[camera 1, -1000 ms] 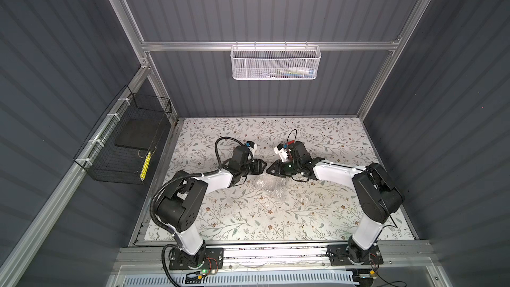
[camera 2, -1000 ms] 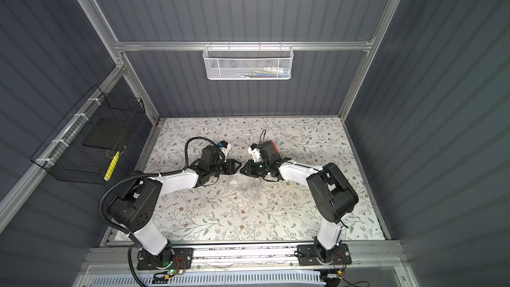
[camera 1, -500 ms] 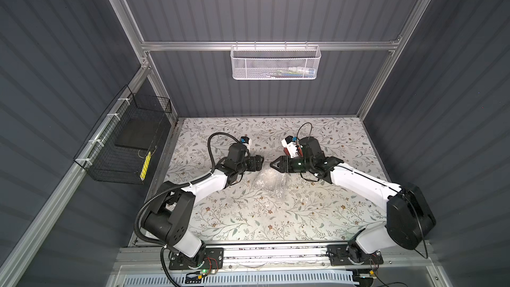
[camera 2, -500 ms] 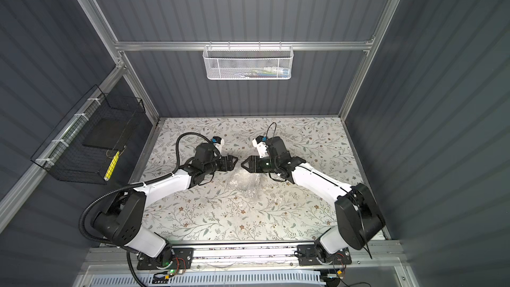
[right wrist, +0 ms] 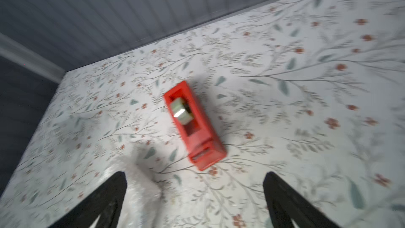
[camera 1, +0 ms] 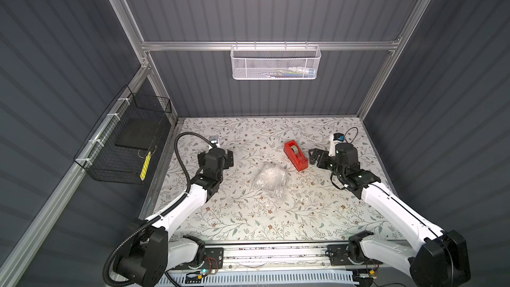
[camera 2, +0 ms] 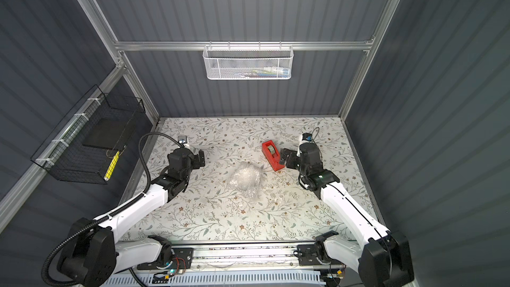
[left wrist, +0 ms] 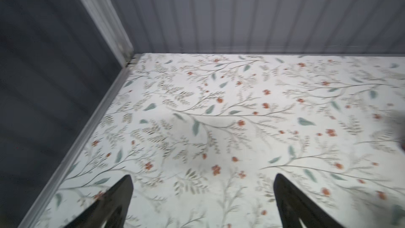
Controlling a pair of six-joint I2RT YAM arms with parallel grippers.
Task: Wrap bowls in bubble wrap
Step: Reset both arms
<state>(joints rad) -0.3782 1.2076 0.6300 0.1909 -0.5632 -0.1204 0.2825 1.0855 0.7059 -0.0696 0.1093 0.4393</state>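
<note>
Left gripper [left wrist: 203, 205]: your jaws stand wide and empty over bare table [left wrist: 219, 106].
Right gripper [right wrist: 195, 202]: wide and empty, likely freed for taping.
Tape dispenser [right wrist: 194, 126]: just ahead of your right gripper.
Bubble wrap [camera 1: 270, 178]: bundled between both grippers, apart from each.
Bowl: unseen; probably inside the bundle.

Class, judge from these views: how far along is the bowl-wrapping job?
Done, apparently: the bubble wrap sits bunched into a bundle; no bowl shows, presumably inside. In hand: nothing; left claw and right claw are open, empty, clear of it. Left: perhaps taping; the dispenser stands nearby.
</note>
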